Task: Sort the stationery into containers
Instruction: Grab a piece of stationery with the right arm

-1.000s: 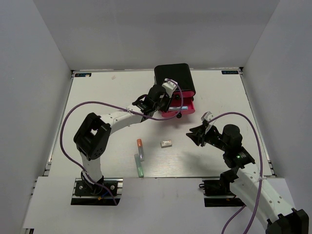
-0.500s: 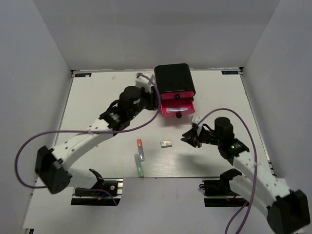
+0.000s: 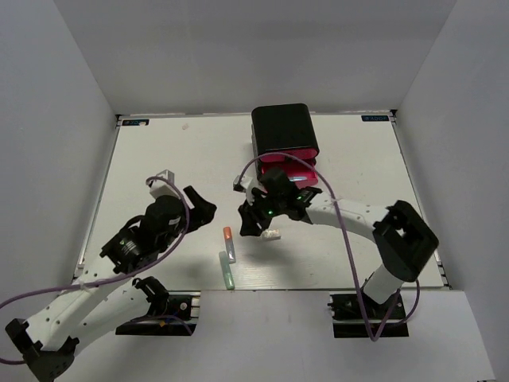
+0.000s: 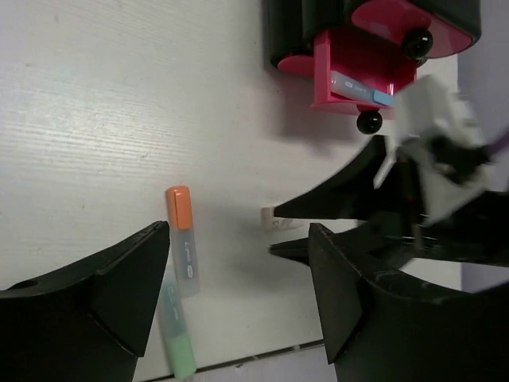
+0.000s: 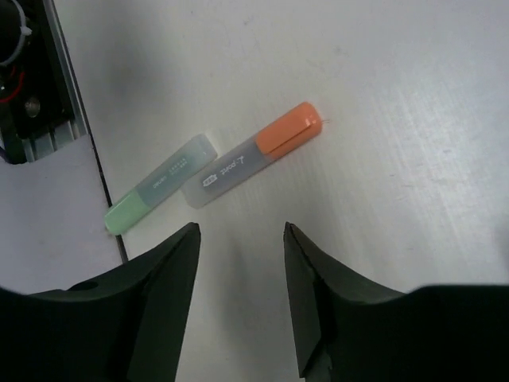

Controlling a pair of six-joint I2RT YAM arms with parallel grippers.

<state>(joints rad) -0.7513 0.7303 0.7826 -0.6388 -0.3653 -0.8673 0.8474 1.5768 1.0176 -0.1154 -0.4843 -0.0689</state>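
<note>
The black cabinet stands at the back, its pink drawers partly hidden by my right arm. In the left wrist view one drawer is pulled out with a light blue stick inside. An orange-capped stick and a teal stick lie near the front edge. The white eraser lies right of them. My right gripper hovers open beside the eraser, holding nothing. My left gripper is open and empty left of the sticks.
White walls close in the table on three sides. A metal rail runs along the table's front edge just past the teal stick. Purple cables loop over both arms.
My left arm has pulled back from the drawer to the near left and its jaws have widened. My right arm has swung left across the table to the eraser and opened.
</note>
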